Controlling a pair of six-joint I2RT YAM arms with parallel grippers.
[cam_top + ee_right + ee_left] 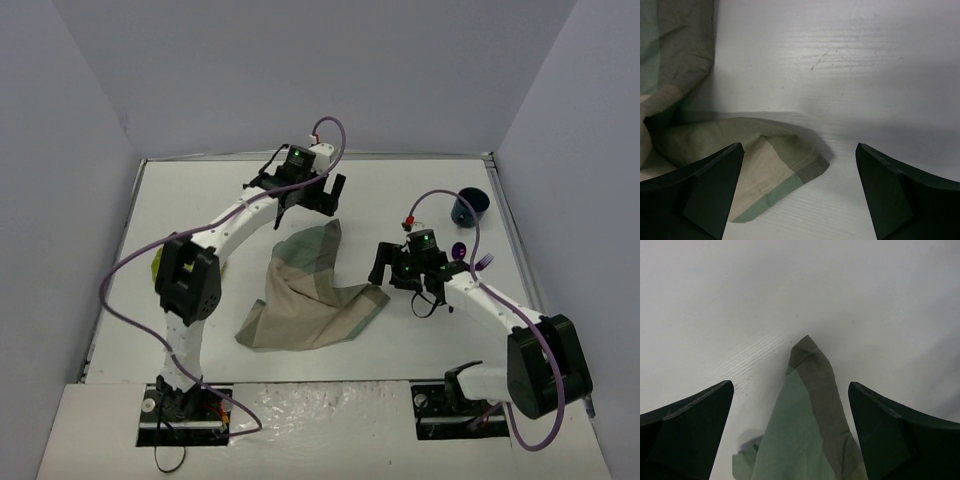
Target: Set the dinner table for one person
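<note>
**Pincer check: both spread, nothing gripped**

Left pincer (327, 196) (790, 386): jaws stand wide apart and hold nothing. It hangs just past the far corner of the cloth mat (305, 290). In the left wrist view that corner (810, 425) lies as a narrow green and grey-brown point on the surface below, between the two dark fingers (690, 430) and touching neither.

Right pincer (385, 264) (800, 147): jaws also wide apart and hold nothing. It sits at the mat's right-hand corner. In the right wrist view that corner (775, 155) is beige with a green border and lies flat with a low fold behind it. Its tip is nearer the right finger than the left.

Mat: crumpled and partly folded over itself, not spread flat. It lies on the tabletop (200, 190) between the two arms.

Tabletop: white, with a thin edge rail. It carries the mat and reaches well past it on every side.

Right of the mat, toward the far corner: dark blue cup (470, 207). Nearer, between the cup and the mat: two small purple items (459, 248), too small to identify.

Left of the mat: yellow-green object (157, 262), mostly hidden behind the left arm.
</note>
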